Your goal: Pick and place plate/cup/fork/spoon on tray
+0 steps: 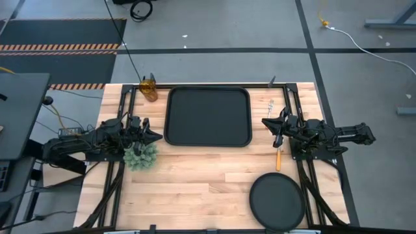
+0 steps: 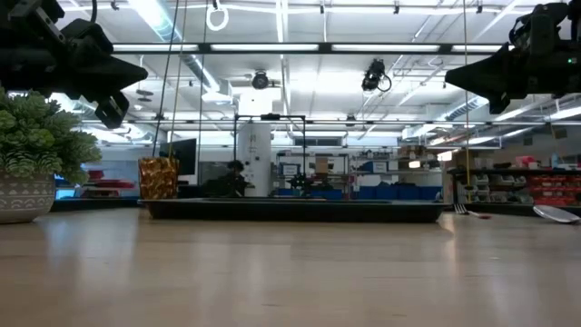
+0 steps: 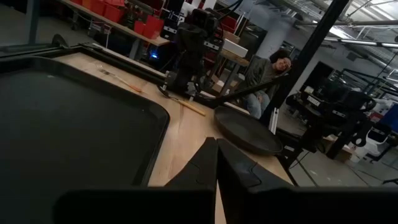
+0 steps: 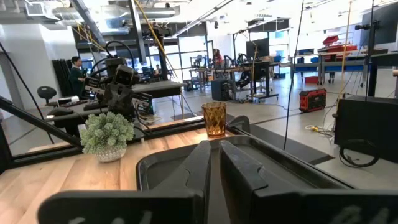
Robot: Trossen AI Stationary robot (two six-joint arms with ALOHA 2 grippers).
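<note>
Overhead first: tray sits mid-worktop, nothing on it. Cup stands off the tray's far-left corner, touching nothing. Plate lies at the near-right, well apart from the tray. Fork lies right of the tray, long axis running near-to-far, orange handle toward the near edge; right claw hovers directly over its lower half. Spoon is just nearer, same line. Left claw waits at the tray's left edge beside a green plant. Judgement: right arm is plainly nearer fork, spoon and plate; left arm nearer the cup.

Low view: both arms hang clear above the worktop; tray rim seen edge-on, cup at its left.

Left wrist: left claw clenched, fingers meeting, holding nothing; plate and fork lie across the worktop.

Right wrist: right claw likewise pressed together, empty; cup beyond the tray.
</note>
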